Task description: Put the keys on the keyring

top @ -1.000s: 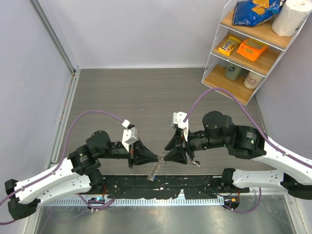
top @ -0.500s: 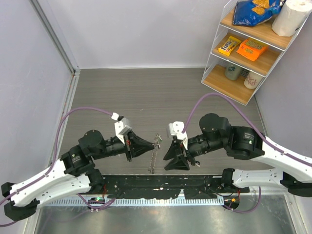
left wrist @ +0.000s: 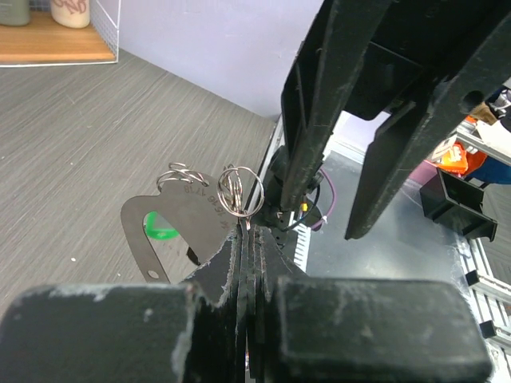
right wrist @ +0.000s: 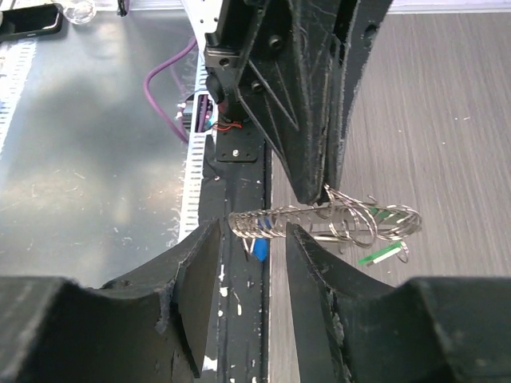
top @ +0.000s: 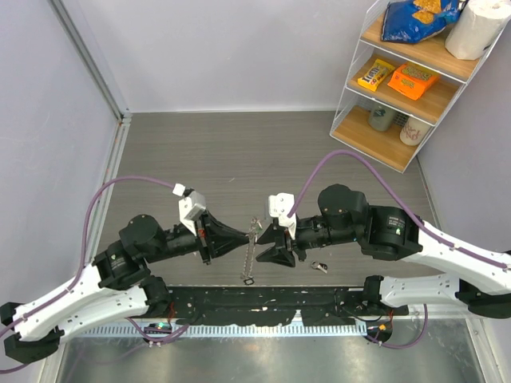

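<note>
My left gripper (top: 244, 237) is shut on the keyring (top: 254, 231) and holds it above the table. In the left wrist view the jaws (left wrist: 243, 233) pinch a wire ring (left wrist: 238, 190) next to the pale grey oval loop (left wrist: 172, 215). A green piece (left wrist: 160, 231) shows through the loop. The silvery chain-like strip (top: 248, 259) hangs down, with a blue tag (right wrist: 259, 249) at its end. My right gripper (top: 268, 246) is open, its jaws (right wrist: 251, 233) just to the right of the strip (right wrist: 275, 219) without touching it. A small dark-headed key (top: 319, 266) lies on the table to the right.
A wire shelf (top: 399, 88) with snack packs, cups and a paper roll stands at the back right. The black base rail (top: 263, 303) runs along the near edge. Purple cables (top: 128, 187) arch over both arms.
Both grippers have moved left, and the left one a little away from the near edge. The right gripper has stayed open beside the hanging strip. The left still holds the keyring.
</note>
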Tool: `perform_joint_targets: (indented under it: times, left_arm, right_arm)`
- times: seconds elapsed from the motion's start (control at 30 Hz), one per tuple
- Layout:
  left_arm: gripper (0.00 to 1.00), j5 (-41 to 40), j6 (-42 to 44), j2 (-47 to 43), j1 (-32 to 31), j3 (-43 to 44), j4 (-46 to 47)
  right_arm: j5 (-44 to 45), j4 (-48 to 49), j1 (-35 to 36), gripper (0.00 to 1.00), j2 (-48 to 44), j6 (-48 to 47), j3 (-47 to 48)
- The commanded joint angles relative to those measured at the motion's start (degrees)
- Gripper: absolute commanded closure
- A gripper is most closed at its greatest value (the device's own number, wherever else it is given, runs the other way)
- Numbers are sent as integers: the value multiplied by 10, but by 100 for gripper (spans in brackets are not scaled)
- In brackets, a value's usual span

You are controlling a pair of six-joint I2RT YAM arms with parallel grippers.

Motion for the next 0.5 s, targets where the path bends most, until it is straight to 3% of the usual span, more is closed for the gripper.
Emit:
perform_joint_targets:
  times: [0.0,0.47]
  left_arm:
    - [100,22,-11,-11,-2,31,40]
    - [100,74,-17,-2,-2,33,55]
  right_arm:
    - [22,33,7,55,3,-28,29]
    - [14,42,9,54,18,-49,54]
